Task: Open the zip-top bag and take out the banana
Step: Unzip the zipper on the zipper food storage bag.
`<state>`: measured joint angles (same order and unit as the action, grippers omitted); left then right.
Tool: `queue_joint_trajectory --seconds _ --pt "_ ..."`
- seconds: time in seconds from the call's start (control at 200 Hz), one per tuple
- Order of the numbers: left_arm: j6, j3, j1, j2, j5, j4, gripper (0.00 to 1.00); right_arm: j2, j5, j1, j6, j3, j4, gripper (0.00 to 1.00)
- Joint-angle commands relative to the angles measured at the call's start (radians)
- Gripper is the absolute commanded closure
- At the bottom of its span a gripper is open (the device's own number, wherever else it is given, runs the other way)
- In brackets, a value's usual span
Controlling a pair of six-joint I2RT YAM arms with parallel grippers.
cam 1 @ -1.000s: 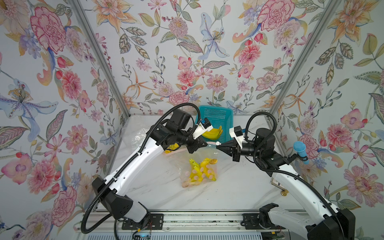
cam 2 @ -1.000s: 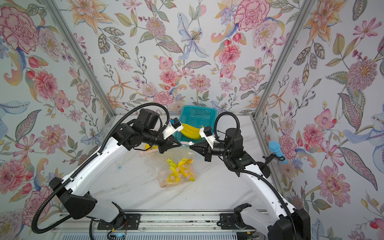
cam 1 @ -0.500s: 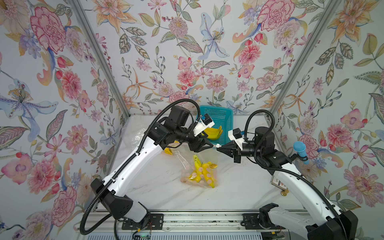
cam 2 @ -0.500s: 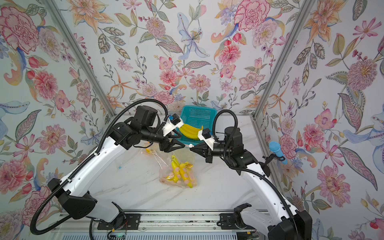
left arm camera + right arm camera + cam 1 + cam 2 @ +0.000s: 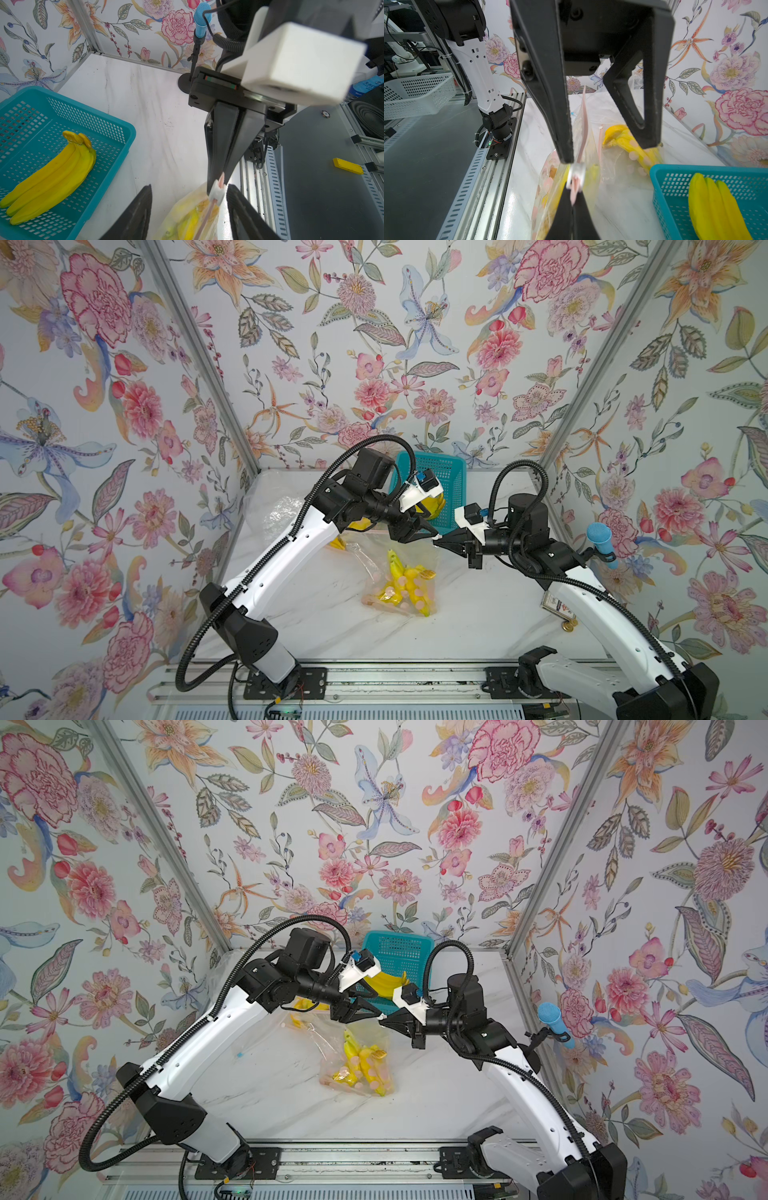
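Bag: the bag (image 5: 401, 572) is hanging by its top edge between the two arms, in front of the basket, and its bottom seems to be resting on the table (image 5: 316, 626).
Banana: the banana (image 5: 399, 587) is lying low inside the bag and is not out yet.
Zip: the slider (image 5: 576, 172) is sitting at the pinched end. A single pink strip is running beyond it, so the mouth is probably still closed.
Right gripper: the right gripper (image 5: 218, 179) is clamping the bag's zip edge just beside the slider.
Left gripper: the left gripper (image 5: 189, 188) is hanging spread wide on either side of the bag's top, grasping nothing.
Remaining: pulling the zip open, reaching in, gripping the banana and lifting it clear.
Basket: the basket (image 5: 128, 133) is holding a separate bunch of bananas (image 5: 52, 176).
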<state>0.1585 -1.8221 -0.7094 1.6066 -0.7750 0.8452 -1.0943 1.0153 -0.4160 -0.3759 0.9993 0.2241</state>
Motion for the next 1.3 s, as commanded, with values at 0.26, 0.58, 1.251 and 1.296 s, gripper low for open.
queue_joint_trajectory --seconds 0.26,0.58,1.251,1.296 --pt "0.021 -0.001 -0.022 0.016 -0.047 0.009 0.44 -0.01 0.038 -0.007 -0.042 0.02 0.009 1.0" --pt "0.038 0.031 -0.036 0.011 -0.067 0.018 0.5 -0.002 0.048 0.003 -0.015 -0.002 -0.016 1.0" --pt "0.057 0.04 -0.036 0.001 -0.044 0.035 0.8 -0.012 0.037 0.004 0.07 -0.019 -0.084 1.0" --pt "0.059 0.039 -0.036 -0.001 -0.034 0.038 0.83 -0.013 0.033 0.005 0.081 -0.021 -0.09 1.0"
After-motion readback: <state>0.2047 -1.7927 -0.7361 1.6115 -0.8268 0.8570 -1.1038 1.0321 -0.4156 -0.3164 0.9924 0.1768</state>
